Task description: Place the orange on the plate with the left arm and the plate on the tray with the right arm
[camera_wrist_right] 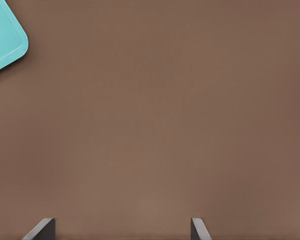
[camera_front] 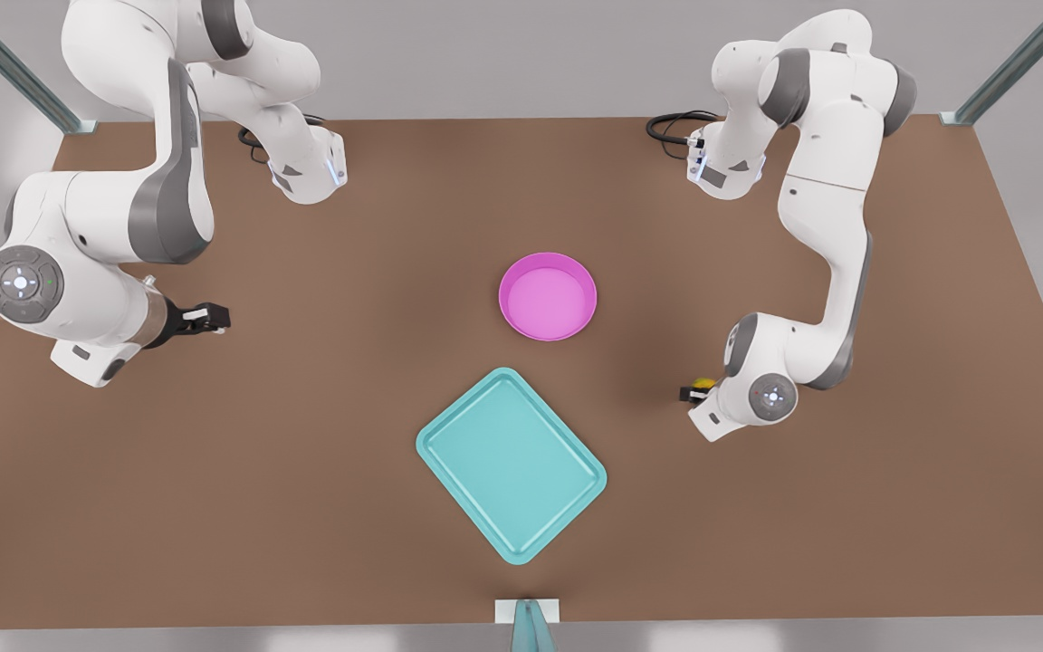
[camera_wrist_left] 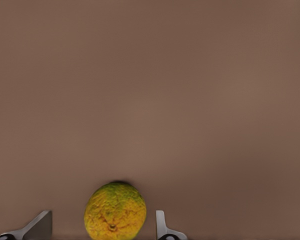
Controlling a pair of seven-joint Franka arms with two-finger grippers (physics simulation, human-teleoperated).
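Observation:
The orange [camera_wrist_left: 115, 212], yellow-orange with green blotches, rests on the brown table between the fingers of my left gripper [camera_wrist_left: 104, 222], which is open with a gap on each side of the fruit. In the front view the orange [camera_front: 705, 384] peeks out beside the left gripper [camera_front: 693, 392] on the front view's right. The pink plate [camera_front: 548, 296] lies empty at mid-table. The turquoise tray [camera_front: 511, 464] lies empty in front of it, turned at an angle. My right gripper [camera_front: 212, 318] hovers open over bare table at the front view's left, far from the plate.
One corner of the tray [camera_wrist_right: 4, 40] appears in the right wrist view, well away from the right gripper [camera_wrist_right: 122, 225]. Both arm bases stand at the table's far edge. Bare brown table [camera_front: 322, 435] lies between the right gripper and the plate.

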